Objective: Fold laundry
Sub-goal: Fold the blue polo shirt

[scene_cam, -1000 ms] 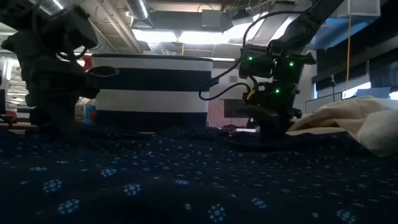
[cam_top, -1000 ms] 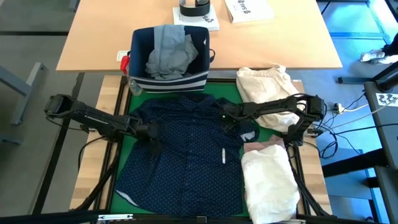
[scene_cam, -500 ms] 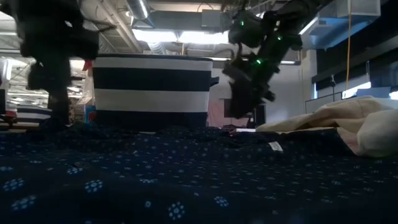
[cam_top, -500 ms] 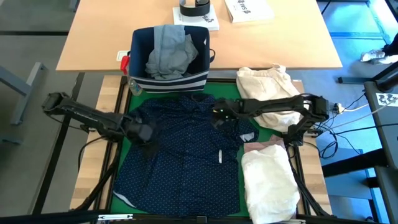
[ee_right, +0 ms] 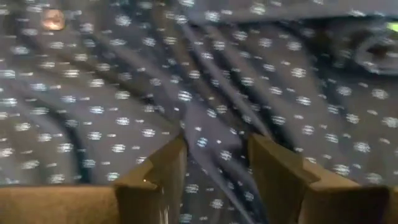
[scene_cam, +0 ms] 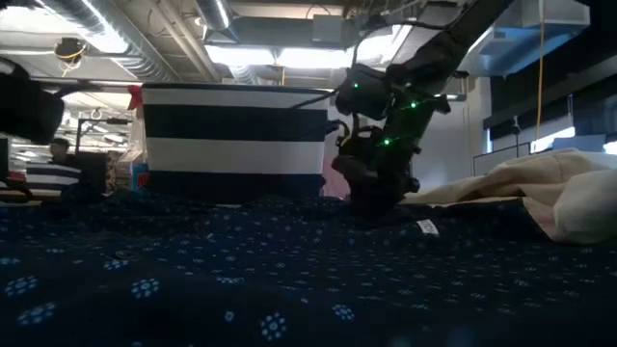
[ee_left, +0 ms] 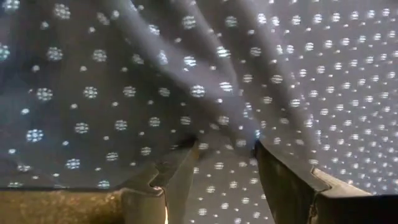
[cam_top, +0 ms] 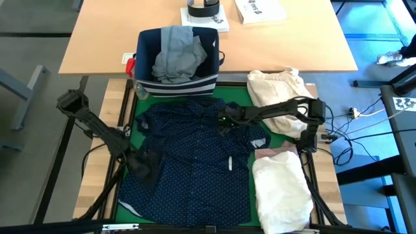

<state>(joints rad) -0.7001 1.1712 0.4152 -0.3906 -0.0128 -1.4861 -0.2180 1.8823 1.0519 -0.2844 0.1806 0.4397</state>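
You are looking down at the dotted shirt (cam_top: 195, 156), which is lying spread over the green mat (cam_top: 127, 155), in the middle of the table. The left gripper (cam_top: 144, 170) is sitting low on the shirt's left part, near the front edge. In the left wrist view its fingers (ee_left: 283, 177) are standing apart with a ridge of dotted cloth rising between them, but you cannot tell if they are really pinching it.

The right gripper (cam_top: 223, 121) is reaching to the shirt's upper middle, just in front of the striped bin (cam_top: 175, 83). In the right wrist view its fingers (ee_right: 277, 168) are also apart, and a fold of the cloth is running between them; again, a grip is not clear. In the low view this gripper (scene_cam: 371, 188) is pressing down to the cloth, with the bin (scene_cam: 236, 140) behind it.

The grey jeans (cam_top: 175, 55) are sitting inside the bin. The white shirt (cam_top: 279, 192) is lying at the right front of the table, with the pink top (cam_top: 276, 154) showing just behind it. The beige bundle (cam_top: 279, 88) is resting at the right rear, partly under the right arm.
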